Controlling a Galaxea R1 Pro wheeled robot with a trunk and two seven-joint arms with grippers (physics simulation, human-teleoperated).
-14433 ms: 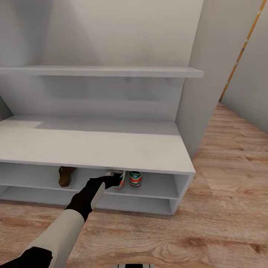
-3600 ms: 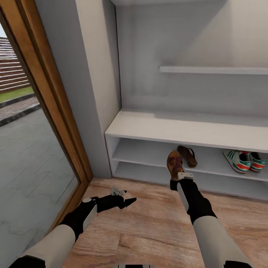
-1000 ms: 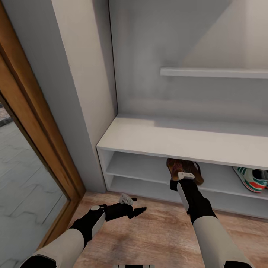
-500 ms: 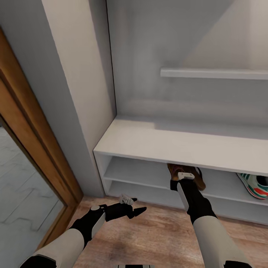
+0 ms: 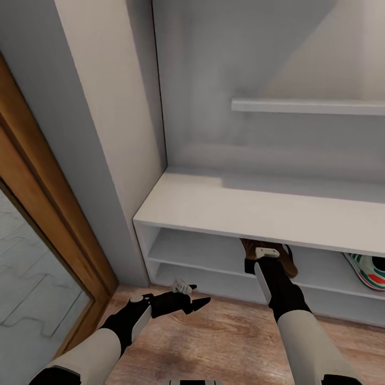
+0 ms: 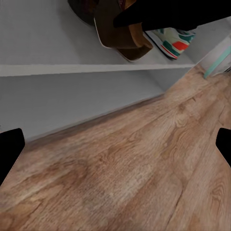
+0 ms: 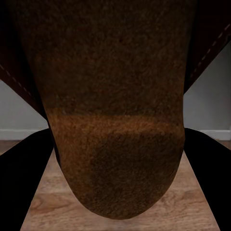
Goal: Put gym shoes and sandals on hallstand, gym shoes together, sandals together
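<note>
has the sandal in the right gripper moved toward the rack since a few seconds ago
Yes. The held sandal earlier hung in front of the rack; now its front end sits under the bench top, over the upper shoe shelf, beside the other sandal.

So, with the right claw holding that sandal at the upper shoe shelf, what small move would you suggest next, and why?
Probably ease the right claw slightly deeper and release: its sandal already sits over the upper shelf beside the other sandal, and the left claw hangs idle above the floor.
</note>
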